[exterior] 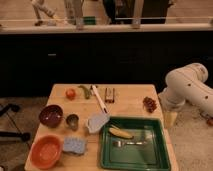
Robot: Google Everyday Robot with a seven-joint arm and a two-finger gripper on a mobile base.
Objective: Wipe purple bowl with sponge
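The purple bowl stands upright at the left side of the wooden table. The sponge, a flat pale blue-grey pad, lies near the front edge, down and to the right of that bowl and beside the orange bowl. My gripper hangs pointing down off the table's right edge, under the white arm. It is far from both the bowl and the sponge, open, and nothing is held in it.
A small metal cup stands right of the purple bowl. A blue-grey scoop with a long white handle lies mid-table. A green tray holds a banana and a fork. An orange fruit, a green pepper, a snack bar and a dark red cluster lie farther back.
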